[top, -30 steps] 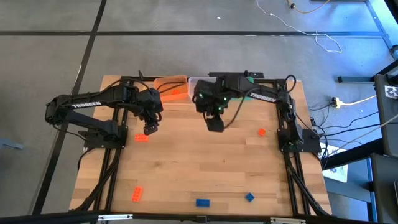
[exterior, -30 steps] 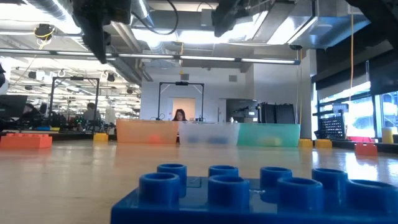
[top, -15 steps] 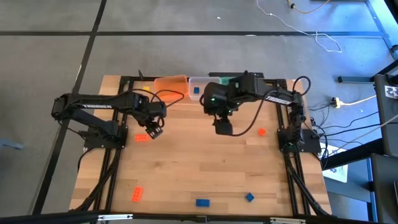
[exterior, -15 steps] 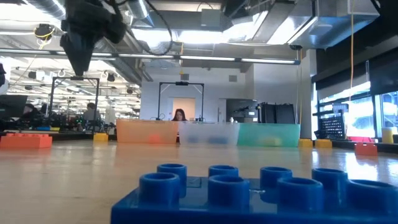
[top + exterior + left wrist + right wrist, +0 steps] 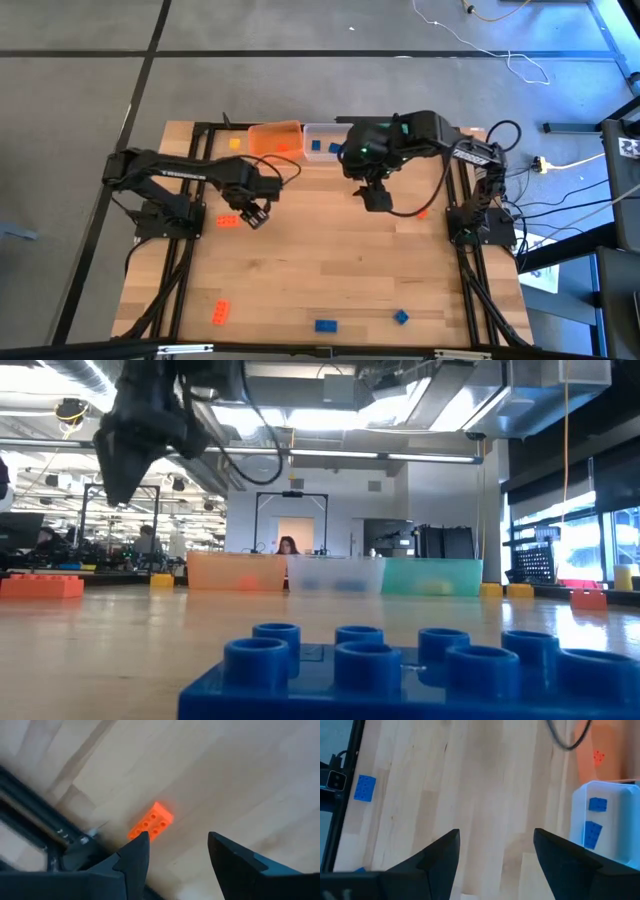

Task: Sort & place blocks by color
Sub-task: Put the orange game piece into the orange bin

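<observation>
High view: four orange blocks (image 5: pixel 228 220).

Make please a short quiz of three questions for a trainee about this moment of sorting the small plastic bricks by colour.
1. True or false: the left gripper is holding the small orange plastic brick beside it.
2. Which small tub at the table's far edge holds blue bricks? A) orange tub B) clear tub C) green tub
3. Fill in: both grippers are ____ and hold nothing.

Key
1. False: in the left wrist view the brick lies on the wooden table, apart from the fingers.
2. B: the clear plastic tub, seen ahead of the right gripper.
3. open
</observation>
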`<state>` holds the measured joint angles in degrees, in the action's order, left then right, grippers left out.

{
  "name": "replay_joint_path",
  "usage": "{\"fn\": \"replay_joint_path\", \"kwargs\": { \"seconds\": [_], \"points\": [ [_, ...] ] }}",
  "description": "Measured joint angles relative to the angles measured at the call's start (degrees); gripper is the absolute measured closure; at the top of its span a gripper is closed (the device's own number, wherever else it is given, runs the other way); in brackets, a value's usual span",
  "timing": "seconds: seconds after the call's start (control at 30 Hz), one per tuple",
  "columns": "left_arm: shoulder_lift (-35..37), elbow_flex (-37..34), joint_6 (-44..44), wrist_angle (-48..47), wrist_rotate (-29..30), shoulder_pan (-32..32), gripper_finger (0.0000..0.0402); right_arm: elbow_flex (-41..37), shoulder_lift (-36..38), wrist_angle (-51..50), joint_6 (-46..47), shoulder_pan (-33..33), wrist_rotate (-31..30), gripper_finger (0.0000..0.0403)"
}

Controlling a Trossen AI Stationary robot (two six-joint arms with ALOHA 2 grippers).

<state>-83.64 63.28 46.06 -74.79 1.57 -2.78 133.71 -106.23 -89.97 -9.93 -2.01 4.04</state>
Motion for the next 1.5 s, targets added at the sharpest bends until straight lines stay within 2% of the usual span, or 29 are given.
{"fn": "replay_joint_path", "kwargs": {
  "seconds": [0.17,0.43,0.9,1.17,1.3,1.5],
  "points": [
    [-4.2,-0.5,-2.1,-1.8,-2.7,1.1,0.0209,0.0,0.4,0.0,-2.4,-0.1,0.1,0.015],
    [-9.9,-4.8,-6.1,-1.4,-2.6,3.8,0.0209,0.0,0.5,0.0,-5.0,-0.1,0.1,0.015],
    [-10.6,-14.1,-5.9,4.5,-0.5,6.4,0.0209,0.0,0.5,0.0,-5.6,-0.1,0.6,0.015],
    [-10.6,-15.8,-5.9,6.5,4.6,6.3,0.0209,0.0,0.4,0.0,-5.6,-0.1,0.6,0.015],
    [-10.6,-15.8,-8.6,6.9,5.0,6.3,0.0209,0.0,0.4,0.0,-5.6,-0.1,0.6,0.015],
    [-10.4,-19.0,-10.7,12.8,3.8,6.3,0.0209,0.0,0.4,0.0,-5.6,-0.1,0.6,0.015]
  ]
}}
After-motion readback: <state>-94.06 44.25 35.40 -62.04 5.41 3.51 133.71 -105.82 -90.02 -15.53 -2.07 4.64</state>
